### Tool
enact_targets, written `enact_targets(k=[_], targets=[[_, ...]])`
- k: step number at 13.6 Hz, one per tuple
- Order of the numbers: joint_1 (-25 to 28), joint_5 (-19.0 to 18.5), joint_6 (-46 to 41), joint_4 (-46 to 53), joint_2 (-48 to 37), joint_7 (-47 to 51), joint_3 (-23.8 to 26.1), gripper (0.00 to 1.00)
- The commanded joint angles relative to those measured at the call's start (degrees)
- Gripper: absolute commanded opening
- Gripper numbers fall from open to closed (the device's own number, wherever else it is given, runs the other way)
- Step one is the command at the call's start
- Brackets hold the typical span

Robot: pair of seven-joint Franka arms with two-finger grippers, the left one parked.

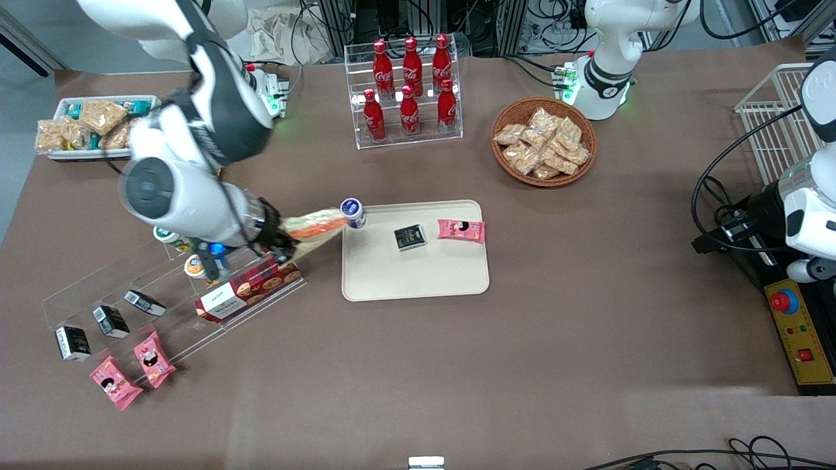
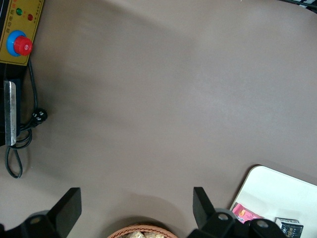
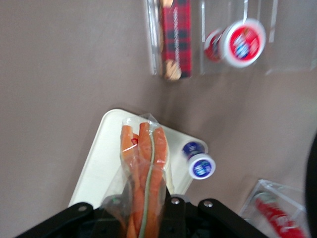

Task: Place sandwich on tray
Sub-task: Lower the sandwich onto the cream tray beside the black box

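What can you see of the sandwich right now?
The sandwich is a wedge in clear crinkled plastic wrap, pale bread with orange-red filling and a thin green line. The hand is shut on one end and holds it in the air, its free end reaching over the edge of the tray, near a small blue-lidded cup. It has not been set down.

Bright even overhead light, soft shadows, right wrist view blurred
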Motion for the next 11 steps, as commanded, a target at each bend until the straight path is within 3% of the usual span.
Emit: enact_targets(k=[1,8,11], targets=[[3.8,1.6,6.9,0.4,3.2,7.9,-0.5,0.0],[14.8,0.2,27.1,1.2,14.7,28.9,-0.8,0.0],[17.0,-0.6,28.5,1.2,17.5,30.7,-1.0,0.0]])
